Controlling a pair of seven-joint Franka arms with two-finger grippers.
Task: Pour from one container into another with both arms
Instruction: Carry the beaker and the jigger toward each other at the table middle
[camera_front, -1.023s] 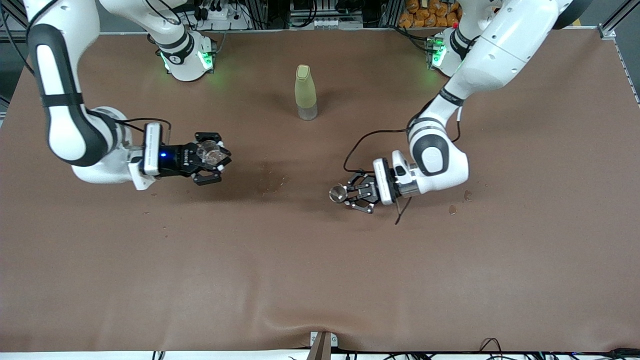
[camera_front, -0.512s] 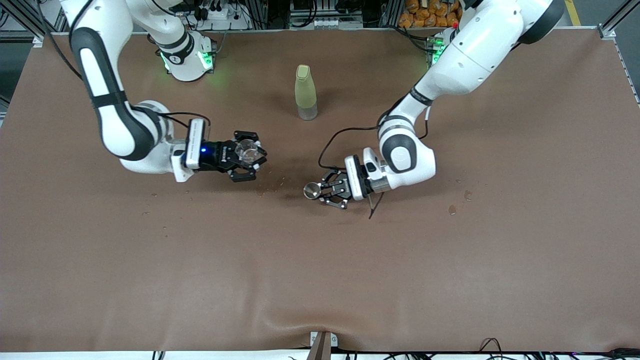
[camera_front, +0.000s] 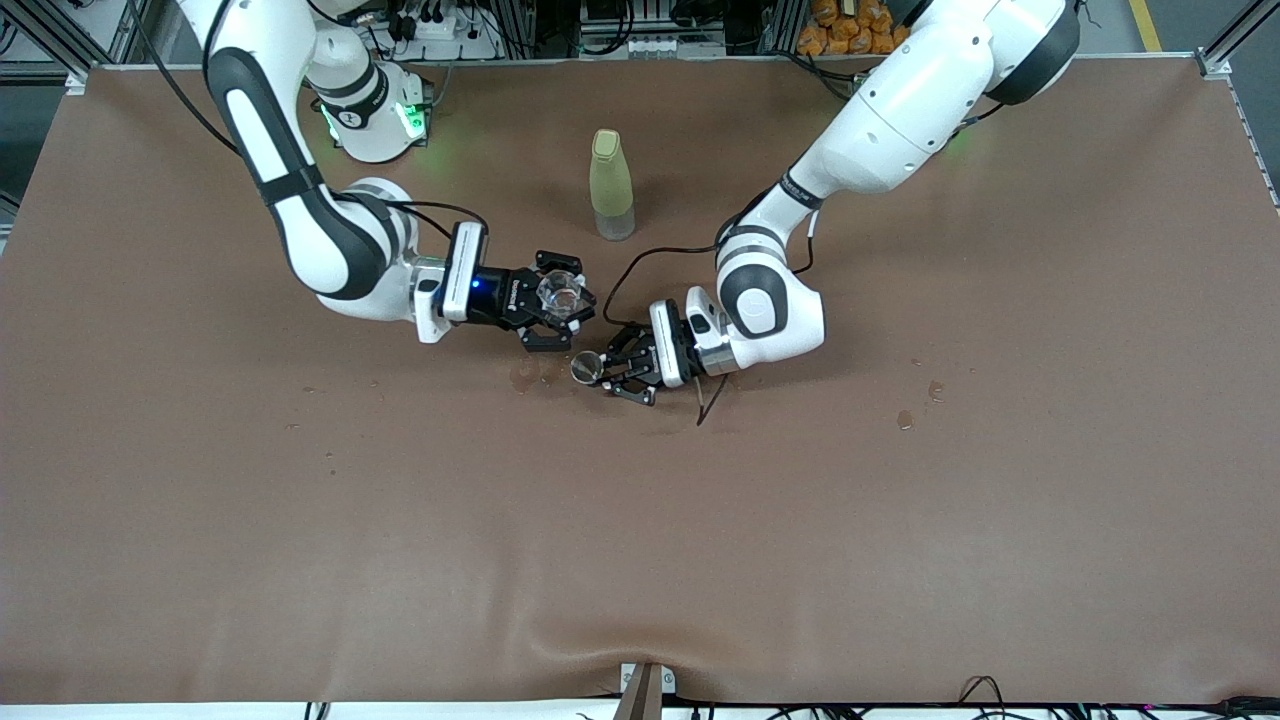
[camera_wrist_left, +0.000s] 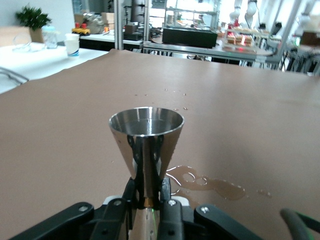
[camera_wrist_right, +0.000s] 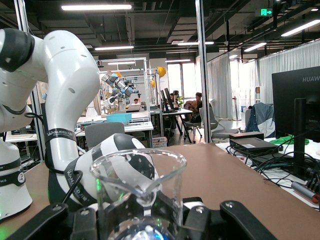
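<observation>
**Over the table's middle, 2 grippers meet with their vessels**

Over the brown table (camera_front: 900, 560), both white, black-banded arms reach toward each other. The right gripper (camera_front: 560, 300) is clamped on a clear glass beaker (camera_front: 562, 293), upright, with a thin rim and a pouring lip; the right wrist view shows it empty-looking and see-through (camera_wrist_right: 140, 190). The left gripper (camera_front: 597, 372) is clamped on a polished steel measuring cup (camera_front: 586, 368), a narrow cone flaring to a round mouth, held upright by its waist (camera_wrist_left: 146, 145). The 2 vessels sit just beside each other, apart. Small wet spots (camera_front: 530, 375) darken the table under them. A pale yellow-green bottle (camera_front: 611, 185) stands capped, farther from the front camera.
</observation>
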